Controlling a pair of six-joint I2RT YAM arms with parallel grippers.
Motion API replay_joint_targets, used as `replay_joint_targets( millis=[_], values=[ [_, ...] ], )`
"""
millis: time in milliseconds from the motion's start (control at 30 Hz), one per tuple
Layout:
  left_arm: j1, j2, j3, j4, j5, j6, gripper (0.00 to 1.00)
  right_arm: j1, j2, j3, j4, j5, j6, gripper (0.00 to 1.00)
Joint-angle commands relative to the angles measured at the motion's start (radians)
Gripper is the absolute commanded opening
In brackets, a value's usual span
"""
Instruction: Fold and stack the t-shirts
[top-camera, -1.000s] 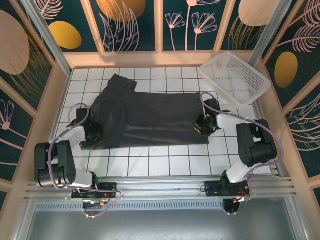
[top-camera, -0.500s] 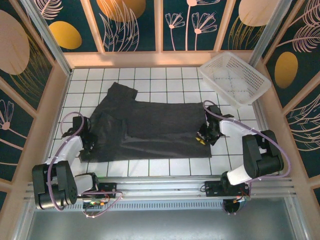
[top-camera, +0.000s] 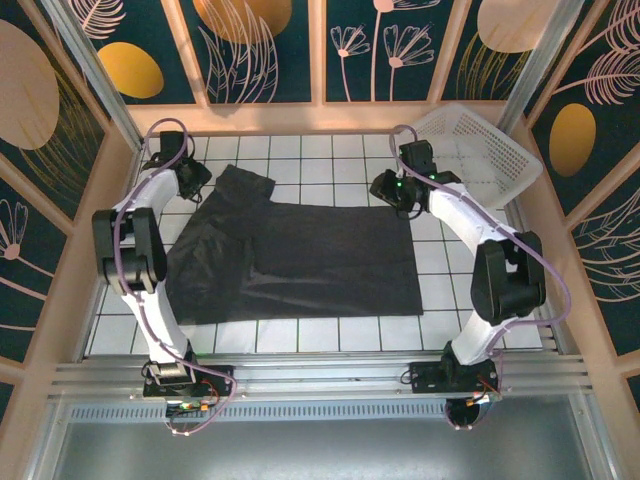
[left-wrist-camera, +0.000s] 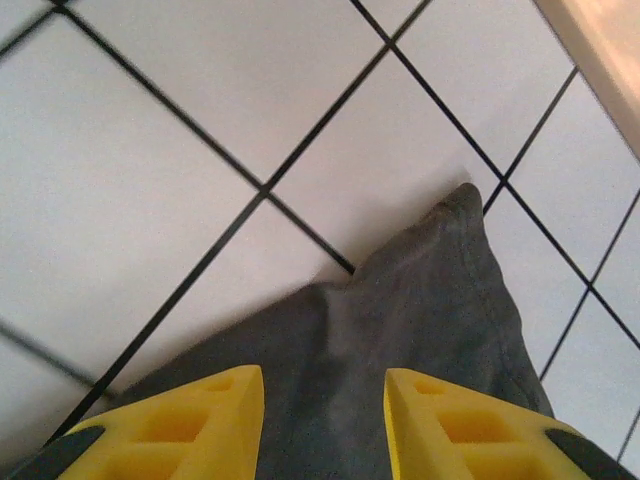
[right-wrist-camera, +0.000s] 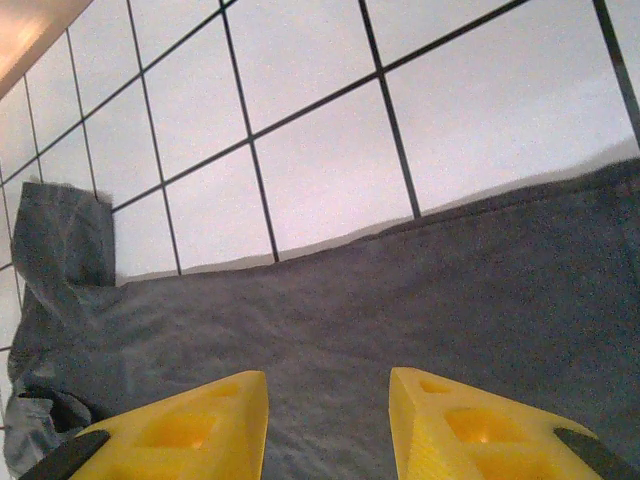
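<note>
L claw & R claw both released, empty, over t-shirt far edge, L by sleeve.

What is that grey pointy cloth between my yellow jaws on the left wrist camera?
Observer: It's one corner of a dark t-shirt. The top view shows it spread across the white tiled table.
Operator: Where's my other arm?
Observer: The right arm reaches to the shirt's far right corner. Its jaws are open and hold nothing.
Operator: Anything else up there?
Observer: A white basket sits at the table's far right corner, away from the shirt.
</note>
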Motion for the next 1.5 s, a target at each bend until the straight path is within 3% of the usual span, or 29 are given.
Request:
replay_joint_targets(
  millis=[0,433,600,800,1000,1233,1333,1467],
  values=[
    [0.004,0.104,0.113,0.05,0.027,0.059,0.36,0.006,0.018,0.039,-0.033,-0.029,-0.038,0.38],
    [-0.036,0.479,0.548,0.036,-0.035,0.174,0.37,-0.002,-0.096,-0.097,-0.034,-0.008,0.015,0.38],
    [-0.083,0.54,0.621,0.013,-0.131,0.204,0.52,-0.012,-0.11,-0.122,-0.029,-0.011,0.021,0.38],
    [-0.121,0.639,0.764,-0.108,-0.225,0.214,0.56,-0.014,-0.107,-0.138,-0.014,-0.027,0.03,0.38],
    [-0.136,0.714,0.881,-0.303,-0.317,0.202,0.49,-0.014,-0.102,-0.146,-0.006,-0.024,0.031,0.38],
    [-0.162,0.717,0.867,-0.323,-0.234,0.254,0.43,-0.016,-0.062,-0.137,0.003,0.096,0.105,0.39],
    [-0.176,0.705,0.849,-0.312,-0.202,0.252,0.3,-0.016,-0.019,-0.145,0.032,0.148,0.165,0.39],
    [-0.183,0.664,0.814,-0.308,-0.232,0.231,0.04,-0.018,0.044,-0.116,0.035,0.259,0.224,0.42]
  ],
)
